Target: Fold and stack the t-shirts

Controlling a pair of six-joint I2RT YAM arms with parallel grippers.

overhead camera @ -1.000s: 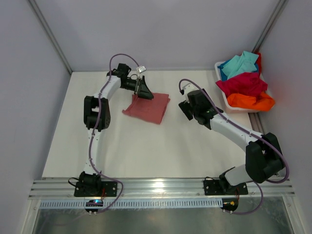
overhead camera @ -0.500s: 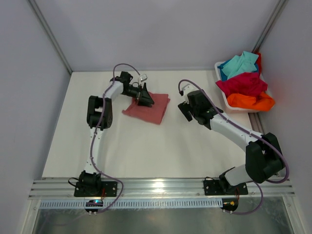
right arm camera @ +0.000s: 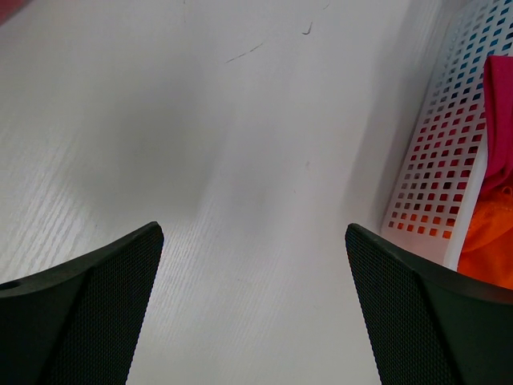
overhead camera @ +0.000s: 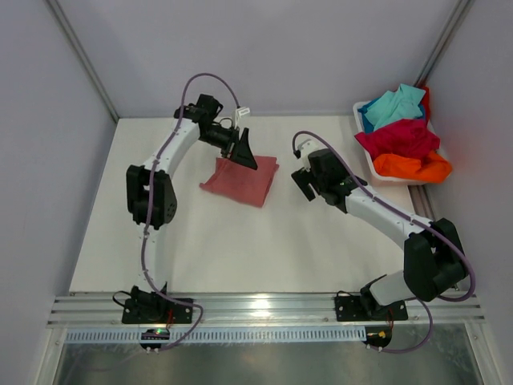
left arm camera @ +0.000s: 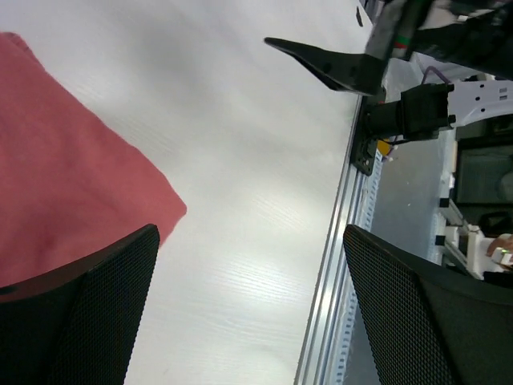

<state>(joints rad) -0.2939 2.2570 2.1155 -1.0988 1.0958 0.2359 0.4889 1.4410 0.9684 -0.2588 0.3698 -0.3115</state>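
our left fingers (overhead camera: 244, 151) wide, empty, above the folded salmon-pink cloth t-shirt (overhead camera: 240, 180), our right fingers (overhead camera: 300, 183) wide, empty, to its right

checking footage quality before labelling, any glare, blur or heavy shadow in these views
Top view: sharp and evenly lit, with a bright glare spot on the metal rail. Left wrist view: near fingers dark and soft, mild sheen on the table. Right wrist view: soft shadow on the table, white tub clear.

Folded tee (overhead camera: 240, 181) on table (overhead camera: 240, 241) centre-back; tub (overhead camera: 367, 160) w/ other tees (overhead camera: 398, 138) far R.
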